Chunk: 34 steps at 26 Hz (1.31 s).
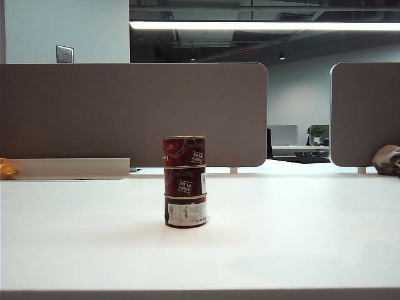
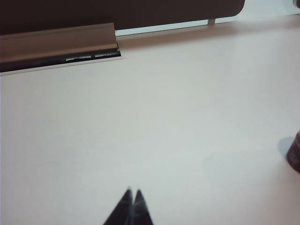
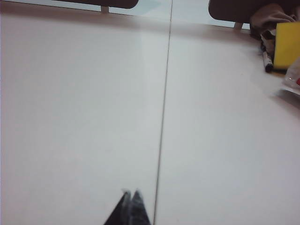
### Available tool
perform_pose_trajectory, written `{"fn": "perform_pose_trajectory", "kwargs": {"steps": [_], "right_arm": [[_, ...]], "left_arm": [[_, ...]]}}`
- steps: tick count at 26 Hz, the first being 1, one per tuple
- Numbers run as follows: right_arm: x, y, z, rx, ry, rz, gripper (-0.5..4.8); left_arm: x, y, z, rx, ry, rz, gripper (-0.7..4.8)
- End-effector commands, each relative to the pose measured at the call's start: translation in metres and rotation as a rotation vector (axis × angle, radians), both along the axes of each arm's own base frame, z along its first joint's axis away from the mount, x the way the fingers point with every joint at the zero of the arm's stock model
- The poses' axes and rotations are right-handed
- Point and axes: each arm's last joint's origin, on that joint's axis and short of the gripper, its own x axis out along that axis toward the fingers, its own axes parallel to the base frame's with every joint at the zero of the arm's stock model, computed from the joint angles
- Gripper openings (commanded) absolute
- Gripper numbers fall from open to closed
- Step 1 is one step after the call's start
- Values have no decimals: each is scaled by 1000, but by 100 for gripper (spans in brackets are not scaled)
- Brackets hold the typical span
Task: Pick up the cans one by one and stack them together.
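Item: three cans (image 1: pixel 184 182), stacked in one upright column on the white desk (image 1: pixel 300 237), standing near the middle of the exterior view, slightly toward 9 o'clock of centre. Top can (image 1: pixel 184 151): dark red label, gold rim, small white text panel. Middle can (image 1: pixel 185 181): same dark red label and white panel. Bottom can (image 1: pixel 185 212): larger white label facing the camera. Each tin sits squarely on the one below; nothing else touches the column.

Item: left end effector (image 2: pixel 133 192), seen only in the left wrist view. Fingertips pressed together into a dark point, holding nothing, over bare desk surface. The edge of one can shows at the border of that view, well apart from the tips.

Item: right end effector (image 3: pixel 130 192), seen only in the right wrist view. Tips likewise closed together and empty, just beside the seam line (image 3: pixel 164 117) running across the desk.

Item: grey partition panel (image 1: pixel 131 112), at 12 o'clock behind the column; second panel (image 1: pixel 365 112) at 2 o'clock.

Item: low grey trough (image 2: pixel 56 42) along the far desk edge, at 9 o'clock in the exterior view.

Item: yellow block (image 3: pixel 287 44) with a dark marker (image 3: pixel 267 58) just beside it, at the far end of the desk in the right wrist view.
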Motion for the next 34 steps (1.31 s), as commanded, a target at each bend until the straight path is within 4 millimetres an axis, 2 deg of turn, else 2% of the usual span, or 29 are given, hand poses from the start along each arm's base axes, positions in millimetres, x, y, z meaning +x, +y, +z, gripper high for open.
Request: {"fn": "perform_pose_trajectory", "kwargs": {"steps": [1, 11, 15, 22, 34], "right_arm": [[0, -1, 1, 1, -5, -12, 4], [1, -6, 0, 1, -5, -73, 4], [5, -8, -20, -1, 38, -92, 4], [9, -8, -20, 3, -34, -92, 4], [10, -8, -23, 4, -46, -92, 4]], "left_arm": [[-1, 0, -9, 0, -12, -2, -5], [0, 1, -25, 4, 12, 2, -5], [-1, 4, -31, 2, -3, 42, -5], [-1, 15, -42, 4, -4, 155, -5], [1, 15, -44, 0, -35, 154, -5]]}}
